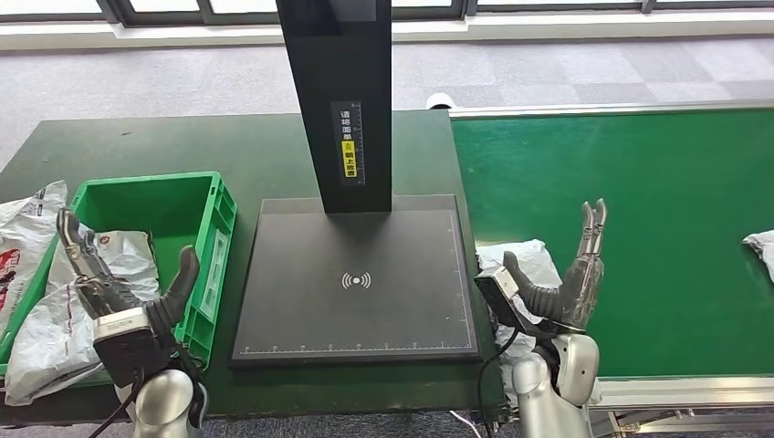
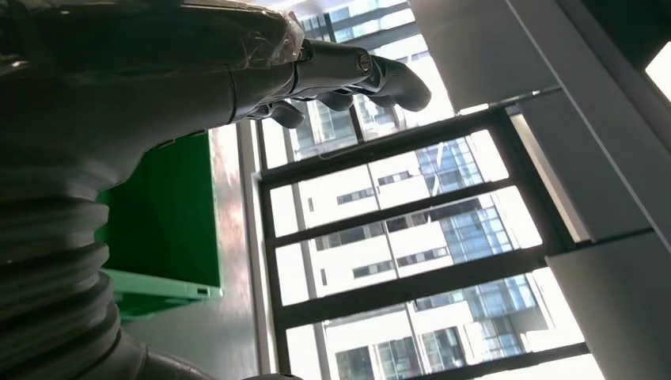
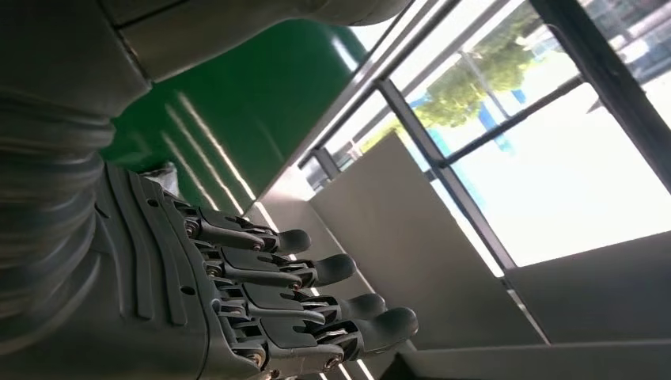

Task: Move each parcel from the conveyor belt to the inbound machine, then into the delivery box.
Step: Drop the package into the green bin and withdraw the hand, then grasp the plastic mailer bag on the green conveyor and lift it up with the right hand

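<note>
A white crumpled parcel (image 1: 529,265) lies on the near left end of the green conveyor belt (image 1: 657,210), partly hidden behind my right hand (image 1: 566,283). That hand is raised with fingers spread and holds nothing; it shows again as my right hand (image 3: 261,293). The black inbound machine plate (image 1: 356,283) with its tall post (image 1: 342,100) sits in the middle, bare. A white parcel (image 1: 91,283) lies in the green delivery box (image 1: 173,210). My left hand (image 1: 123,283) stands open above the box's near corner, also seen as my left hand (image 2: 316,71).
Another white parcel (image 1: 762,246) sits at the belt's right edge. A white bag (image 1: 23,228) lies left of the box on the dark green table (image 1: 183,146). Grey floor and windows lie beyond.
</note>
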